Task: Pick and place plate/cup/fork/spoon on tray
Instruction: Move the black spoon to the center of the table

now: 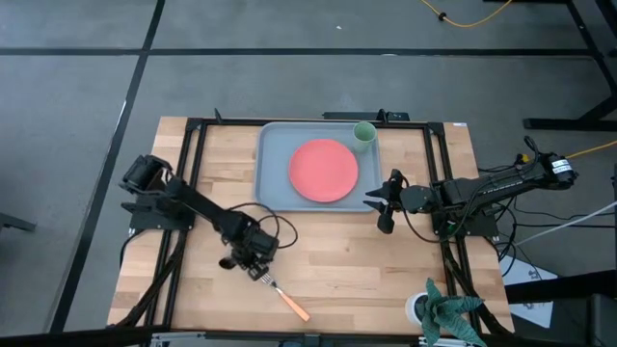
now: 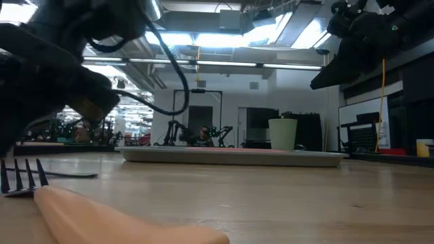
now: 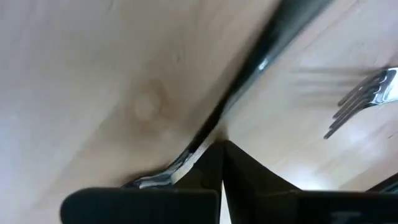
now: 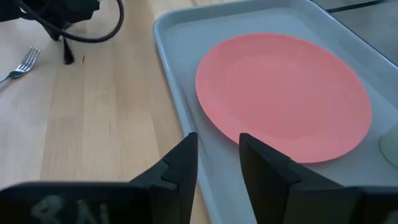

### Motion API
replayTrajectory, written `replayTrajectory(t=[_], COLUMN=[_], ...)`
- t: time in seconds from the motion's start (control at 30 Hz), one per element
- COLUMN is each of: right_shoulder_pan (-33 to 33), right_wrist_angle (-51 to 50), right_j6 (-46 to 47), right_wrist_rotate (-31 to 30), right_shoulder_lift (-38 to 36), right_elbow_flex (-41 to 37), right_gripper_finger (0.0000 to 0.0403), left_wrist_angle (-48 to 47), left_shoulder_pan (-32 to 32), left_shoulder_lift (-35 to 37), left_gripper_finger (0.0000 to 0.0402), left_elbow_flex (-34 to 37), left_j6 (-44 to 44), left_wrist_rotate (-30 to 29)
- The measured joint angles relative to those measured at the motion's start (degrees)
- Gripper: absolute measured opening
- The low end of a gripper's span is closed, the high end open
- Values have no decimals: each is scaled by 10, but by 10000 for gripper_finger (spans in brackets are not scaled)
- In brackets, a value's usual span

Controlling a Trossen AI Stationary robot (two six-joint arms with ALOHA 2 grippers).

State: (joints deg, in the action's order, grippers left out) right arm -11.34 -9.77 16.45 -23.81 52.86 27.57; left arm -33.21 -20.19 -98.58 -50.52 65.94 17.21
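The coral-red plate point(image 1: 324, 171) lies flat in the grey-blue tray point(image 1: 275, 159) at the table's far middle. The pale-green cup point(image 1: 363, 134) stands upright in the tray's far right corner. The fork point(image 1: 284, 297), with its orange handle, lies on the wood near the front edge. My left gripper point(image 1: 253, 260) is low over the table just beyond the fork's tines and is shut on the dark spoon point(image 3: 249, 74). My right gripper point(image 1: 386, 204) is open and empty at the tray's right rim, beside the plate point(image 4: 283, 93). My left gripper has the spoon's thin handle point(image 3: 202, 144) at its fingertips, and the fingers lie across it. They come from above, close over the wood. The fingers hide the exact place of contact. I cannot tell whether the spoon is clear of the table.
A white pot with a green plant point(image 1: 439, 310) stands at the table's front right corner. Black frame rails point(image 1: 193, 183) run along the table's left and right sides. Bare wood lies between the tray and the front edge.
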Motion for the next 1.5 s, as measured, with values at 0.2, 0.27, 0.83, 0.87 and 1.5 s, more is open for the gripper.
replayTrajectory(t=[0.2,0.27,0.83,0.87,1.5], right_shoulder_pan=[0,0,0,0,0], right_wrist_angle=[0,0,-26,-26,-25], right_j6=[0,0,14,14,14], right_wrist_rotate=[0,0,10,10,10], right_shoulder_lift=[0,0,0,0,0], right_elbow_flex=[0,0,0,0,0], right_gripper_finger=[121,121,121,121,121], left_wrist_angle=[-84,-136,-157,-158,-163], left_shoulder_pan=[-13,-32,-116,-112,47], left_shoulder_lift=[-2,-2,-2,-2,2], left_gripper_finger=[0,0,0,0,0], left_elbow_flex=[-93,-117,-21,-15,-7], left_j6=[-35,-36,84,80,-67], left_wrist_rotate=[-55,-49,32,25,-96])
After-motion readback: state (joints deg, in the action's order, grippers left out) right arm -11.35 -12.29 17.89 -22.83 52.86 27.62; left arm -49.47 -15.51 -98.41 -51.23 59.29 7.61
